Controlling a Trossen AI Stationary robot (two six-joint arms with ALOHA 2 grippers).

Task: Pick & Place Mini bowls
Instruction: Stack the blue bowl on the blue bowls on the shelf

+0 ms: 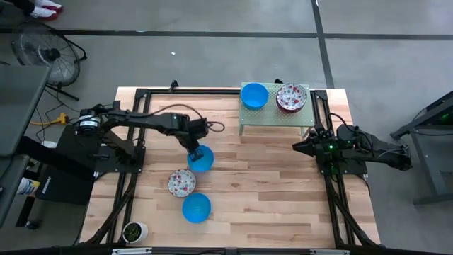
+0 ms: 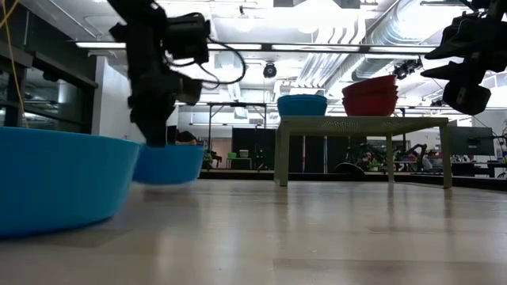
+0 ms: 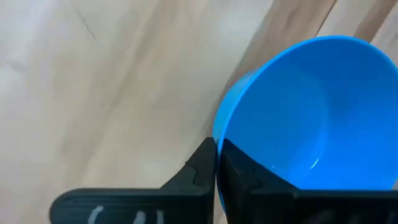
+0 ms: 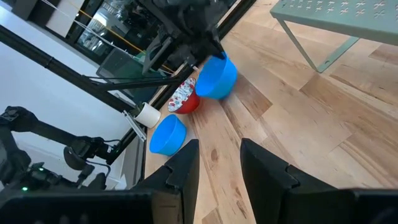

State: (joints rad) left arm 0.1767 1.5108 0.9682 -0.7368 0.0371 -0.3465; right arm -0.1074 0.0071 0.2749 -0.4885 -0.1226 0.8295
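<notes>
My left gripper [image 1: 192, 150] is shut on a plain blue mini bowl [image 1: 202, 159] near the table's middle. Toward the near edge, a floral mini bowl [image 1: 182, 183] and another blue mini bowl [image 1: 196, 207] sit on their bases on the table. On a pale green stand [image 1: 272, 117] at the far edge sit a blue bowl [image 1: 254, 95] and a stack of floral bowls [image 1: 291, 98]. My right gripper [image 1: 297, 146] hangs open above the table's right side, away from all bowls. My left gripper pinches the blue bowl's rim [image 3: 219, 138], with one finger [image 3: 199, 169] outside the wall and the other [image 3: 249, 177] inside. The fingers come from above, pointing down. The bowl [image 2: 168, 164] hangs tilted below them, lifted clear of the table.
A small white cup with a green plant [image 1: 133, 231] stands at the near left corner. The green stand's legs [image 2: 281, 154] rise from the far part of the table. Bare wood lies between the stand and the near edge, on the right.
</notes>
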